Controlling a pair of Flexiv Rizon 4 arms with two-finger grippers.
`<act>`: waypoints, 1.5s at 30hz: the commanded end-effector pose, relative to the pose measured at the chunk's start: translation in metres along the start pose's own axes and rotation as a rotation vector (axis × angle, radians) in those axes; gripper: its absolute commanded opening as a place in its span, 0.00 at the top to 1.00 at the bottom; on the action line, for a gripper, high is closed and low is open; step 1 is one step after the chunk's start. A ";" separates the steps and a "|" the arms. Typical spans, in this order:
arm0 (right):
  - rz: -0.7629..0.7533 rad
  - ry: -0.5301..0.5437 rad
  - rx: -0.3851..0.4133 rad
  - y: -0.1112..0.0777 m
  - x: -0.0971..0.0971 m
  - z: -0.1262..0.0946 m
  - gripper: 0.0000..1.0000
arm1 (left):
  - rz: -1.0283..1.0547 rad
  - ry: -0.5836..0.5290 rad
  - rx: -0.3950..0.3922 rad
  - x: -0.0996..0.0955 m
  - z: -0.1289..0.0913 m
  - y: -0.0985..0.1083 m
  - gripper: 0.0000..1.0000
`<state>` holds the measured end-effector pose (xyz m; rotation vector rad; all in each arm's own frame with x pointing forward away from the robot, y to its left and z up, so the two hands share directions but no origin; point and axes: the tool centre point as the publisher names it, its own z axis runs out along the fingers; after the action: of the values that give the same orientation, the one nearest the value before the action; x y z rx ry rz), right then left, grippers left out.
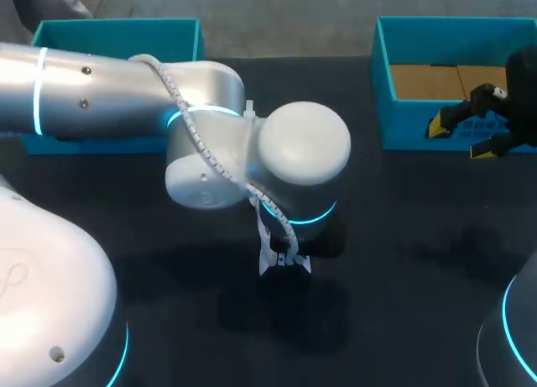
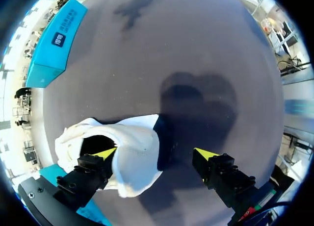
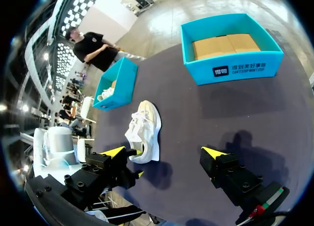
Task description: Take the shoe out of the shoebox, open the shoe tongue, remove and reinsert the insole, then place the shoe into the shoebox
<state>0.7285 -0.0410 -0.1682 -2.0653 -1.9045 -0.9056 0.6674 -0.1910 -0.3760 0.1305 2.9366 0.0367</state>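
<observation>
A white shoe (image 3: 145,129) lies on its side on the dark table, outside both boxes. In the left wrist view the shoe (image 2: 132,152) is under my open left gripper (image 2: 157,152). One fingertip (image 2: 105,152) is at the shoe's dark opening, and the other stands apart over bare table. In the head view my left arm (image 1: 210,143) covers the shoe; only a white scrap (image 1: 284,257) shows below the wrist. My right gripper (image 1: 460,140) hangs open and empty in front of the right blue shoebox (image 1: 386,93); in its own view the right gripper (image 3: 164,151) is well short of the shoe.
A second blue box (image 1: 117,34) stands at the back left; in the right wrist view this box (image 3: 120,81) holds another white shoe. The right shoebox (image 3: 235,71) has only cardboard on its floor. Dark tabletop (image 1: 403,261) surrounds the shoe.
</observation>
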 end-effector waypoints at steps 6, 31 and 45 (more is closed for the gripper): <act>0.001 -0.002 -0.001 0.000 0.000 0.001 0.00 | -0.035 0.013 0.019 -0.005 0.021 0.005 0.00; 0.001 -0.002 -0.001 0.000 0.000 0.001 0.00 | -0.027 0.032 0.065 -0.001 0.024 0.009 1.00; 0.001 -0.002 -0.001 0.000 0.000 0.001 0.00 | -0.113 0.118 0.013 -0.001 -0.036 0.014 1.00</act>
<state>0.7285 -0.0410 -0.1682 -2.0653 -1.9045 -0.9057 0.6599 -0.1777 -0.3746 -0.0305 3.0469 -0.0179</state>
